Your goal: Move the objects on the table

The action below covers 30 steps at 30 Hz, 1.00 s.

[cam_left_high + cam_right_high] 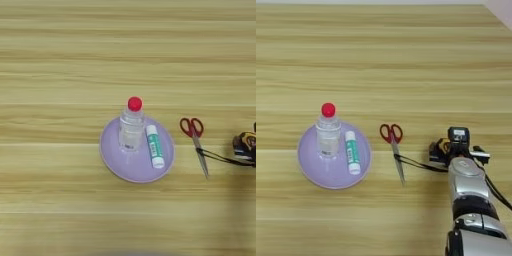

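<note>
Right eye view: the pincer (401,161) is to the right of the scissors (393,145), a thin black cord reaching left across the steel blades.

The glue stick (351,152) already lies on the lilac plate (311,175), just beside the upright red-capped bottle (328,134), and the scissors lie flat on the tabletop (406,60) just right of the plate with red handles pointing away and blades toward the robot, so the tape measure at the pincer looks like the thing to shift next. The fingers are parted and clear of the blades; the dark line there is the cord. To do this well I would take the tape measure by its case, lift it level, and keep the silver forearm (468,192) low and away from the bottle, which would topple at a nudge.
</note>
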{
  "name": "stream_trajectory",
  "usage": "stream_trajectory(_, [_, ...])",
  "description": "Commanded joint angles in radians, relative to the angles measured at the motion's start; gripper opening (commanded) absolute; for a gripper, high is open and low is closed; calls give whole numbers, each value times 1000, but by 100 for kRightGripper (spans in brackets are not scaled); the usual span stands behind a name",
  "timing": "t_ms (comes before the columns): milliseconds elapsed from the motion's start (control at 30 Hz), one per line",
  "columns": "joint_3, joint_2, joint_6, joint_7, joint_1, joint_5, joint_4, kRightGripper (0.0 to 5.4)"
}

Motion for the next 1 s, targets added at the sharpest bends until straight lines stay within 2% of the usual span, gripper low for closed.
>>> stream_trajectory(33, [-7, -63, -22, 21, -78, 15, -13, 538])
stream_trajectory(533, [-10, -76, -16, 73, -127, 42, 97, 538])
stream_trajectory(933, [-4, -78, -17, 93, -137, 44, 120, 538])
stream_trajectory(1000, [-5, -77, -18, 95, -137, 45, 122, 514])
